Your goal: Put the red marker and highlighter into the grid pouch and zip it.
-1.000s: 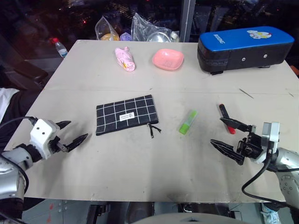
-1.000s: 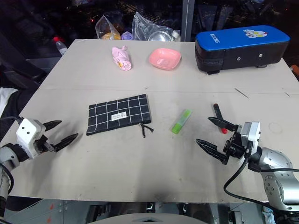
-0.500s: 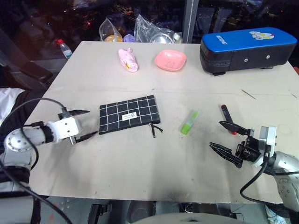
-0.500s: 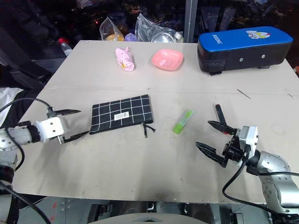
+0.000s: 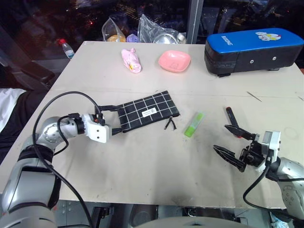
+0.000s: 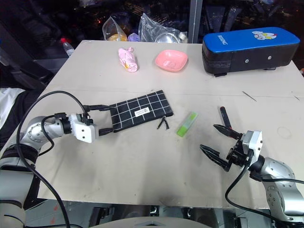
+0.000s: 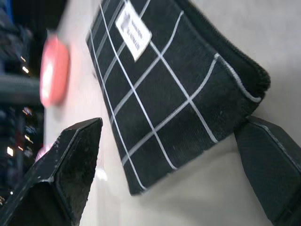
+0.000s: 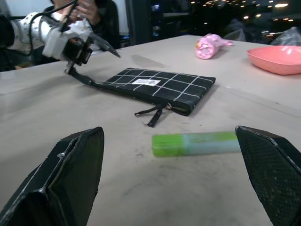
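Left tool (image 5: 114,118) spread wide, its two fingers straddling the near-left end of the grid pouch (image 5: 148,111) on the tabletop (image 5: 152,156). Right tool (image 5: 231,141) also wide, empty; highlighter (image 5: 194,124) lies ahead of it, red marker (image 5: 231,115) just beside.

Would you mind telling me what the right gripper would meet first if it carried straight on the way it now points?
Most likely the highlighter: it lies on the table straight ahead between the open fingers of the right gripper. The grid pouch lies beyond it. Whether the fingers would clear the highlighter's top is hard to judge.
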Robot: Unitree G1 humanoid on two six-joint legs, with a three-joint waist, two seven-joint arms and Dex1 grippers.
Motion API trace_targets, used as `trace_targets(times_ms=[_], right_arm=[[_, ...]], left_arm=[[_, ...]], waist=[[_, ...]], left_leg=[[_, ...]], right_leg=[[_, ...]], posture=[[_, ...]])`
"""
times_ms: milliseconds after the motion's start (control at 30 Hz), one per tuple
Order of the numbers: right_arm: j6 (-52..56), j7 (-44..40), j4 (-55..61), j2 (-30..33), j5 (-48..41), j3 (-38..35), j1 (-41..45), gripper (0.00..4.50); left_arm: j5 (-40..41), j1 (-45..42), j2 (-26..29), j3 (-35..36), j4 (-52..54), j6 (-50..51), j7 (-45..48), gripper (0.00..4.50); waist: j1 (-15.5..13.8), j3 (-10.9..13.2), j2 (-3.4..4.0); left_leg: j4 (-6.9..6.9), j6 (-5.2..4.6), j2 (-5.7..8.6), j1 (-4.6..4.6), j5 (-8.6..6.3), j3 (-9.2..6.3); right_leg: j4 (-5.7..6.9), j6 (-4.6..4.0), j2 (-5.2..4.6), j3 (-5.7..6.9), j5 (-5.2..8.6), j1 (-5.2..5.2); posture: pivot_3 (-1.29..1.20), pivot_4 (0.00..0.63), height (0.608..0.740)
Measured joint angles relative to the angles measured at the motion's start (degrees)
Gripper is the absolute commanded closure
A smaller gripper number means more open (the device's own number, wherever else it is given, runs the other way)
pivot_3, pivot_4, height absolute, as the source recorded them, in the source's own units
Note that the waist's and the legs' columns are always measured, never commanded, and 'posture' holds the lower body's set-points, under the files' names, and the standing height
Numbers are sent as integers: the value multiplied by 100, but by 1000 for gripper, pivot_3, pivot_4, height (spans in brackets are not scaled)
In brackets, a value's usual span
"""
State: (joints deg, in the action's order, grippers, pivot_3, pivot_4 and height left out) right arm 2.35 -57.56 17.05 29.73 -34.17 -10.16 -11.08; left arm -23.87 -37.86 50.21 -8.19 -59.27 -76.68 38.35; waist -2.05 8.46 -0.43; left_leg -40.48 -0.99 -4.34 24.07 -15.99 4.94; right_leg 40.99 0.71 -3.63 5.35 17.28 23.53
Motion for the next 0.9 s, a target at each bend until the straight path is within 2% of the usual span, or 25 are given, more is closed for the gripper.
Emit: trace_targets(times_ms=[300,733,767,833,900], right_arm=[[-59,442,-3,-39,212,-25,155,0],[-64,564,-17,-84,238,-32,291,0],[-64,565,-17,-84,238,-32,298,0],[-64,567,-17,-85,240,-32,301,0],[-64,578,-17,-87,242,-32,303,0]], left_arm=[[-1035,-526,-489,-231,-16,114,-2013,59],[-1491,-1061,-1075,-893,-231,387,-3063,59],[-1508,-1107,-1121,-974,-269,398,-3103,446],[-1548,-1176,-1182,-1065,-314,433,-3122,819],[-1548,-1285,-1260,-1176,-446,502,-3128,1803]], waist=[[18,14,-27],[120,17,-32],[121,17,-33],[121,18,-33],[120,18,-34]], left_leg=[[-1,1,0,5,1,-1],[-2,20,1,9,11,-3],[-2,20,1,9,12,-2],[-2,21,1,9,12,-3],[-2,23,1,9,14,-3]], right_leg=[[1,3,0,1,-2,4],[4,4,-1,5,-2,5],[4,4,-2,5,-3,5],[4,4,-1,5,-2,5],[5,4,-1,6,-2,5]], posture=[[0,150,686],[0,150,686],[0,150,686],[0,150,686],[0,150,686]])
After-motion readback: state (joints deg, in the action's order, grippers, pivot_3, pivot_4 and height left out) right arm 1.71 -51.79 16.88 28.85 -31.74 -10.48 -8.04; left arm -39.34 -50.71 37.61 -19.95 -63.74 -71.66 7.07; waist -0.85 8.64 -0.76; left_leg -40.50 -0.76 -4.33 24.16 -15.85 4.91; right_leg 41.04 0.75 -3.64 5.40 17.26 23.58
